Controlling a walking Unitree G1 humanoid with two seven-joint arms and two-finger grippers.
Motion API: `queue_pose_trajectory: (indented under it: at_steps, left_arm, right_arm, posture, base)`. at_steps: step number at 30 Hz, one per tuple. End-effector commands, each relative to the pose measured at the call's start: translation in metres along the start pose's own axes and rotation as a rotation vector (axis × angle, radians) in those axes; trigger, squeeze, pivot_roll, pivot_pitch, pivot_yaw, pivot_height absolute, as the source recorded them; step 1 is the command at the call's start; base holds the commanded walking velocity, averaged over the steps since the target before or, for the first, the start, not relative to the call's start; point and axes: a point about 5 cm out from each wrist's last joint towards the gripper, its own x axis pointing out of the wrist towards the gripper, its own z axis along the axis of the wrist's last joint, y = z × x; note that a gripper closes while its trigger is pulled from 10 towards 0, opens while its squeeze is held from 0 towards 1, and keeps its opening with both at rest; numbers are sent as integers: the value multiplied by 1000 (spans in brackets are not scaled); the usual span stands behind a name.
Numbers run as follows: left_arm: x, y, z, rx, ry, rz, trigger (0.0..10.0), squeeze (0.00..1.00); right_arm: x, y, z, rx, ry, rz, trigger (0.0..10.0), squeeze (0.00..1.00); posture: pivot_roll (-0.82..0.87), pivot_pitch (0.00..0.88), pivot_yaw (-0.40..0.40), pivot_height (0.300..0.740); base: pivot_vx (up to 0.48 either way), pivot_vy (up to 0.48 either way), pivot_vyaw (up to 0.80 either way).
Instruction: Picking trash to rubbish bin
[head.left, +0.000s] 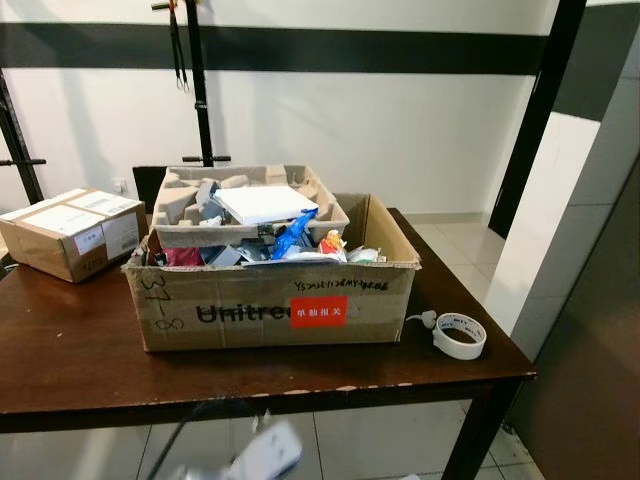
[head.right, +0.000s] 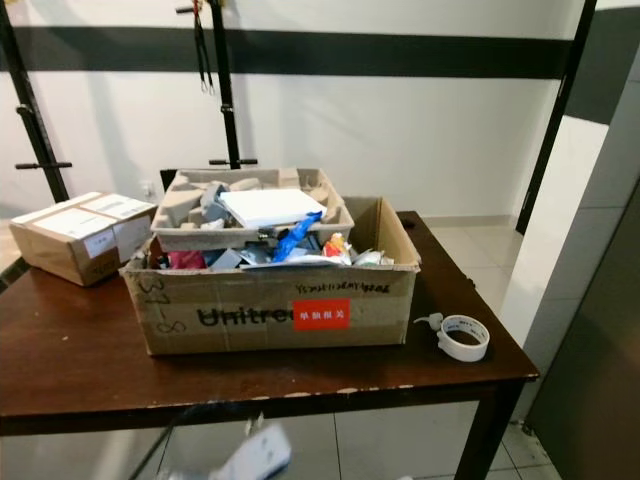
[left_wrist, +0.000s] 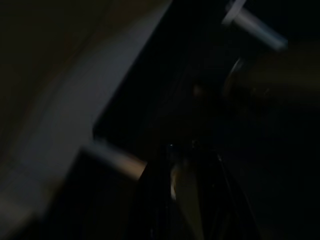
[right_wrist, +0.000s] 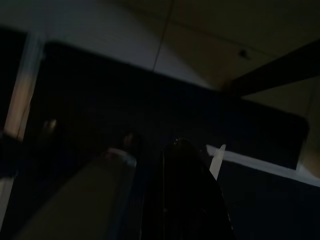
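Both eye views are evenly lit by soft indoor light, with the white wall (head.left: 400, 130) bright but not burnt out. The dark counter (head.left: 80, 360) shows a weak sheen near the box (head.left: 270, 300), and the box throws only a thin shadow. A pale object (head.left: 265, 455) below the counter edge is blurred. Both wrist views are very dark and smeared; only dim grey shapes can be made out.

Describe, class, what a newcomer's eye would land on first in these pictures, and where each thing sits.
First comes the big open cardboard box in the middle of the dark wooden table, heaped with trash and topped by a grey pulp tray holding a white slab. A roll of white tape lies to its right near the table's corner, and a smaller sealed box sits at the left.
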Motion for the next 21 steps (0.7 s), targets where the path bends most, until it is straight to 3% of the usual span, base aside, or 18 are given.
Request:
queue_pose_trajectory:
  at_steps: [1,2,3,6,9,14,17,21]
  left_arm:
    - [5,3,-21,-128,46,93,10000,0]
    - [5,3,-21,-128,46,93,10000,0]
    - [7,8,-37,-191,55,213,10000,0]
    - [5,14,-50,-215,36,349,10000,0]
    - [-1,17,-78,-394,50,472,10000,0]
    - [-6,20,-85,-452,-28,568,10000,0]
    - [-6,20,-82,-467,-71,599,10000,0]
    - [1,15,-80,-482,-49,615,10000,0]
  right_arm:
    - [-3,2,-17,-12,82,2,10000,0]
    - [-3,2,-17,-12,82,2,10000,0]
    - [-4,1,-23,3,114,-22,10000,0]
    - [-5,0,-25,19,116,-35,10000,0]
    - [-6,-3,-26,39,95,-82,10000,0]
    - [-8,-13,-27,51,67,-175,10000,0]
    - [-9,-13,-30,71,94,-152,10000,0]
    - [-9,-16,-31,128,101,-166,10000,0]
  posture:
    - [2,69,-22,740]
    - [2,69,-22,740]
    - [5,69,-24,740]
    - [6,71,-29,740]
    - [4,66,-37,740]
    - [4,78,-30,740]
    - [-1,81,-12,740]
    - [0,64,-33,740]
  base:
    - [0,0,0]
    - [0,0,0]
    - [0,0,0]
    - [0,0,0]
    - [0,0,0]
    - [0,0,0]
    - [0,0,0]
    - [0,0,0]
